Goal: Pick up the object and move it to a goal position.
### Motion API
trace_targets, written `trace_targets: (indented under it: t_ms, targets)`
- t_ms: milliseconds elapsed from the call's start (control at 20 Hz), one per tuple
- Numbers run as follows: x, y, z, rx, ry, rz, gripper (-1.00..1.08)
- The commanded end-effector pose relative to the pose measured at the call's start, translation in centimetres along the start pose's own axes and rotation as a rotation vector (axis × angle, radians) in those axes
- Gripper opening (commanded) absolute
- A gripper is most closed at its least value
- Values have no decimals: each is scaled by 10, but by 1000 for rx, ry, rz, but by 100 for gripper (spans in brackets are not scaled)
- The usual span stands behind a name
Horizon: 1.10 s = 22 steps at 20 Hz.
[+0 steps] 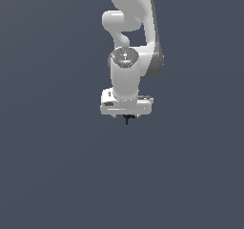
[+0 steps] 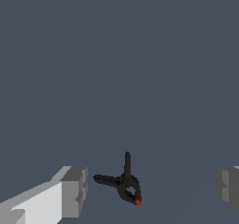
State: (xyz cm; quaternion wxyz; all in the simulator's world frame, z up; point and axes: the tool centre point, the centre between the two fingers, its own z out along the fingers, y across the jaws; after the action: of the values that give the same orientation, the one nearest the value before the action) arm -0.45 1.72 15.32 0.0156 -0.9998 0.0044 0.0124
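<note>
Object [image 2: 125, 185]: a tiny black thing with thin prongs and a small red spot at one end, lying on a plain dark grey-blue surface [image 2: 116, 55]; in the wrist view two prongs spread apart from a small looped body, and the red spot sits at the loop's far end; it lies in the gap between the two grey fingertips [image 2: 74, 190], nearer one than the other, touching neither; gripper [image 2: 151, 186] is spread wide, grasping nothing; in the exterior view the object [image 1: 127, 119] shows only as a small dark speck just under the gripper [image 1: 126, 112], mostly hidden by the white hand; whether the fingertips reach the surface I cannot tell; white arm [image 1: 127, 66] points straight down from the upper middle of the exterior view, with grey ground all around.
</note>
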Motion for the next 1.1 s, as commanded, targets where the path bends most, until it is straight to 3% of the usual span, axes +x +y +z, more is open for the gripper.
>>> trace_targets:
  t_ms: [0, 450, 1050]
  targets:
    - [0, 0, 0, 0, 0, 0, 100]
    - [8, 35, -8, -27, 22, 49, 100]
    - [-4, 28, 9, -31, 20, -51, 100]
